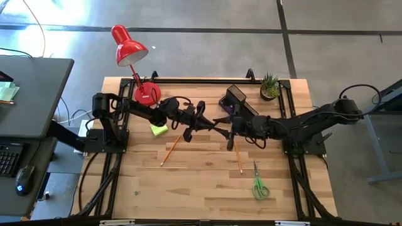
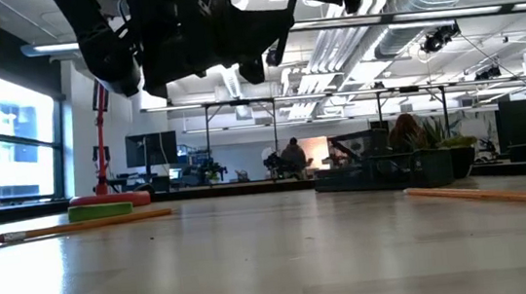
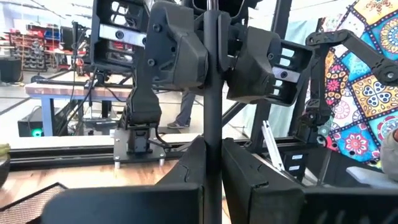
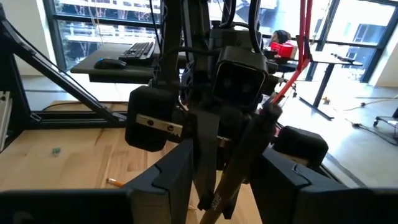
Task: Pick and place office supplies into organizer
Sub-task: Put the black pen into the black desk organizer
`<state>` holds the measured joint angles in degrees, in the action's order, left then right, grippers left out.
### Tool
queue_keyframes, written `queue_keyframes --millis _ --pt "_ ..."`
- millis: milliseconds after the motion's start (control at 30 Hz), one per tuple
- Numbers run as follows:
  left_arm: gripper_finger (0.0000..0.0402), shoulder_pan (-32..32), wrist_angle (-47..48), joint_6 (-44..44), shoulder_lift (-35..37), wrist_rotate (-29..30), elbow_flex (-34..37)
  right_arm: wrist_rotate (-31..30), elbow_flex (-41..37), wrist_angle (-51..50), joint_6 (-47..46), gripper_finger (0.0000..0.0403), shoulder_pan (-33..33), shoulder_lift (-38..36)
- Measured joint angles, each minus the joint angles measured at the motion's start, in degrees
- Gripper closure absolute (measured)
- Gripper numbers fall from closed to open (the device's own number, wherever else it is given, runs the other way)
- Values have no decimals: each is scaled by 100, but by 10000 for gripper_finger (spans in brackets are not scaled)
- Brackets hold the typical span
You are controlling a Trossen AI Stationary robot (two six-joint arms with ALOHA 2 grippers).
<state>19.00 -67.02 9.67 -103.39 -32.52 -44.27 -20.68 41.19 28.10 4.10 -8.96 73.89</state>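
While gripped: pen [image 4: 233, 171] between both tools

The counter [image 1: 201, 182] is pale wood with a black frame, the lamp [image 1: 129, 45] is bright red, the sticky-note block [image 1: 158, 129] is yellow-green, the pencils [image 1: 170, 150] are orange, the scissors [image 1: 259, 186] have green handles, and the organizer [image 1: 237, 96] is black mesh.

Both arms reach inward above the worktop's middle, left gripper [image 1: 210, 121] with jaws closed, meeting right gripper [image 1: 227, 125] tip to tip.
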Motion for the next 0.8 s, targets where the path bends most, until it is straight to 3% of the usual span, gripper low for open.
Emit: queue_keyframes --millis 500,800 --pt "390 12 164 2 0 -12 0 98 -2 4 145 271 34 86" --pt "390 12 155 -54 0 -71 0 117 -2 -45 382 386 30 81"
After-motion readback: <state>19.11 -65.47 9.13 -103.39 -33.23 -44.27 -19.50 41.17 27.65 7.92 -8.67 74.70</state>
